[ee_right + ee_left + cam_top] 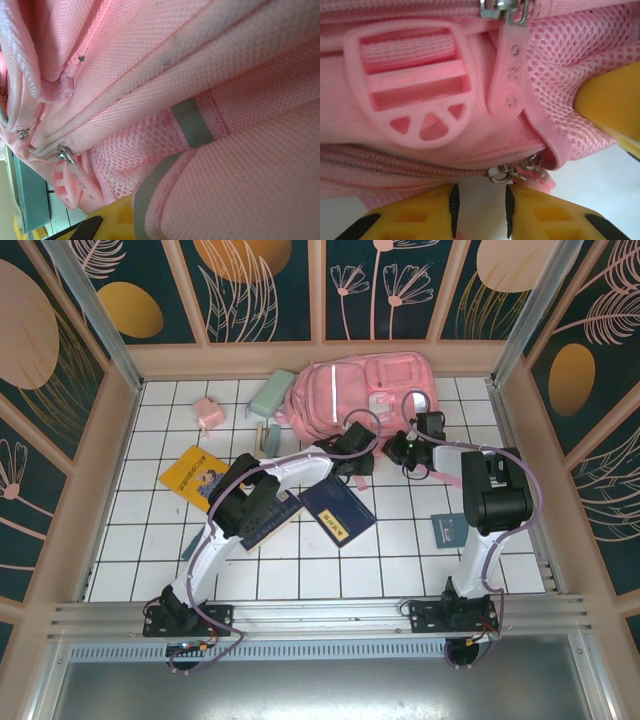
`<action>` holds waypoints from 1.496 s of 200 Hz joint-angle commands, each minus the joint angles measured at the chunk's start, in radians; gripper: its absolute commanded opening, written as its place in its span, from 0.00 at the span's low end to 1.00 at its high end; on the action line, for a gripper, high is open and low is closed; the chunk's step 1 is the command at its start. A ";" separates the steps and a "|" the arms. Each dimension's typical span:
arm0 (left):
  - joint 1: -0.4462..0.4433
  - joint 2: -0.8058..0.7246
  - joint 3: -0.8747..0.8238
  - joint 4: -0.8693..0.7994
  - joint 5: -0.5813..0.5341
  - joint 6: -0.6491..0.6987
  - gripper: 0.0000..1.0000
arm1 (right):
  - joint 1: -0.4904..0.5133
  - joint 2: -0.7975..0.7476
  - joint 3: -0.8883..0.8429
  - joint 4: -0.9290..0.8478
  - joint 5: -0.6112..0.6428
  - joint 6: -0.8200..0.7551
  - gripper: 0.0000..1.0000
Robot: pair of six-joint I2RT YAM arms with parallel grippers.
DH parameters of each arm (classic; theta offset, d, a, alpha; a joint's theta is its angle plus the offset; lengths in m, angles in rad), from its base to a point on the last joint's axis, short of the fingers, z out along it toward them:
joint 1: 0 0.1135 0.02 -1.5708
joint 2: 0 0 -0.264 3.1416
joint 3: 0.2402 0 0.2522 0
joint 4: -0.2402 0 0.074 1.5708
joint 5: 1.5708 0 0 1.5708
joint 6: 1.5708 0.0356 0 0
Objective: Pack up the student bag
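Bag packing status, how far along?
Done: nothing visibly packed. In hand: left end effector open just short of a zipper pull on the student bag; right end effector shut against its fabric. Left: yellow book, blue book, pink box on the table.

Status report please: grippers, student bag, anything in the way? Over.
Left gripper open at student bag's lower zipper pull. Right gripper shut against its fabric, hold unclear. Blue book on table nearer me than the grippers, not blocking.

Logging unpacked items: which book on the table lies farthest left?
The flat yellow cartoon-cover book; the dark blue books and the small teal booklet lie to its right.
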 commanded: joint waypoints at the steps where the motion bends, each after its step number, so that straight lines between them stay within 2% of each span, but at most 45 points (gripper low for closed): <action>1: -0.005 0.030 0.040 -0.041 0.011 -0.013 0.35 | -0.003 0.029 0.034 0.026 0.041 -0.011 0.00; 37: -0.006 0.014 0.033 -0.049 0.006 -0.019 0.37 | -0.004 0.033 0.034 0.024 0.044 -0.009 0.00; 80: -0.005 -0.076 -0.030 -0.023 -0.016 -0.062 0.32 | -0.004 0.028 0.032 0.020 0.051 -0.011 0.00; 116: -0.006 -0.116 -0.068 0.030 0.033 -0.110 0.30 | -0.002 0.030 0.033 0.018 0.051 -0.011 0.00; 148: -0.006 -0.081 -0.043 0.048 0.087 -0.132 0.30 | -0.003 0.036 0.034 0.018 0.048 -0.009 0.00; 218: -0.007 0.014 0.042 0.023 0.098 -0.155 0.30 | -0.003 0.038 0.038 0.016 0.046 -0.012 0.00; 299: -0.007 0.105 0.155 -0.117 0.028 -0.192 0.30 | -0.003 0.038 0.036 0.015 0.046 -0.012 0.00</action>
